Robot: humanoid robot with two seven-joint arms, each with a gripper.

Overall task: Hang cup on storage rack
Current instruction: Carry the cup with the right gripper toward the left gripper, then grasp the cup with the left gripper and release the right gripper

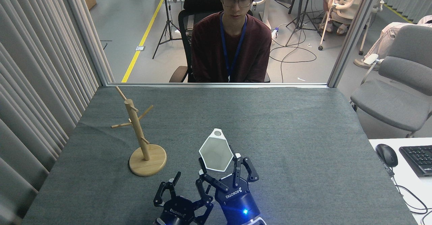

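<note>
one cup (216, 154) was present, white and six-sided, held above the grey surface (297, 144) near its front edge, mouth facing up toward the camera. its small rim tab, pierced by one round hole, pointed away toward the far side. the right end effector (218, 169) was clamped on the cup, dark fingers (237, 167) pressed against its lower sides. a blue light glowed on that arm's wrist.

the left end effector (186, 191) sat just beside the right one, on its left and lower in the view, fingers spread apart and holding nothing.

one storage rack (141, 140) stood upright on the surface, to the left of the cup and apart from it. it had one post on one round disc base, and four thin pegs could be counted, all bare.

one person (231, 39) in a dark red top with a blue lanyard sat behind the far edge of the surface. one grey chair (398, 93) stood to the right. on a white desk at the right edge lay one black mouse (387, 154) and one keyboard (418, 158), partly cut off.
</note>
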